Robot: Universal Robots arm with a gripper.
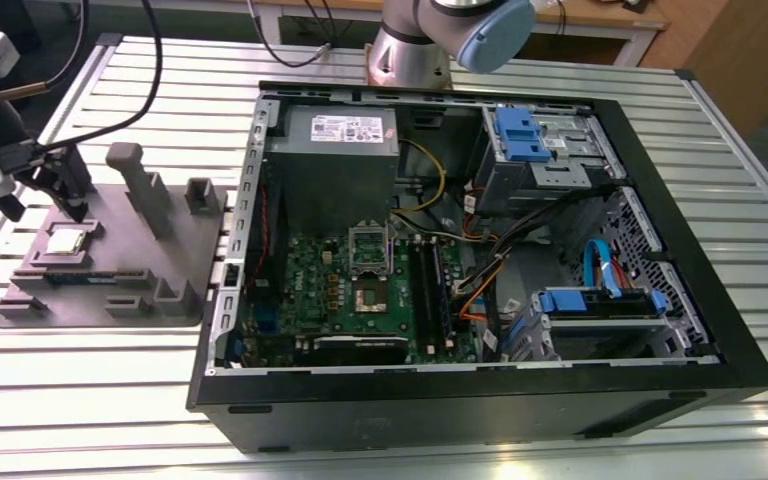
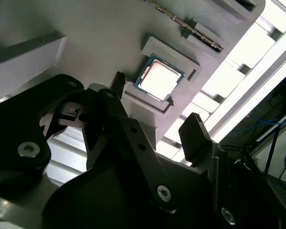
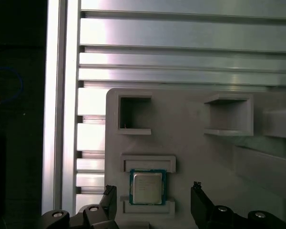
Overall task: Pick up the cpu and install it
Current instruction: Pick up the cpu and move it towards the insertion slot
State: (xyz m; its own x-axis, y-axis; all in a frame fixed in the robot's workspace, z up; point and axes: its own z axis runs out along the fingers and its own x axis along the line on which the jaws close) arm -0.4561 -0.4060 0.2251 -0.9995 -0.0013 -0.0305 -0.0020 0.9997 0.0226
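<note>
On the slatted counter (image 1: 91,400), the open computer case (image 1: 704,330) lies beside a gray holder tray (image 1: 124,255). The claw (image 1: 48,205) hangs over the tray, spread wide and empty, straddling the cpu (image 3: 147,187) seated flat in its recess. A good grasp likely needs a centred, vertical descent, meeting opposite edges evenly and clearing the recess walls.

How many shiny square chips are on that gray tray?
1. The cpu lies in a recess of the gray tray, between the open jaws of the gripper, which hides a tray corner.
</note>
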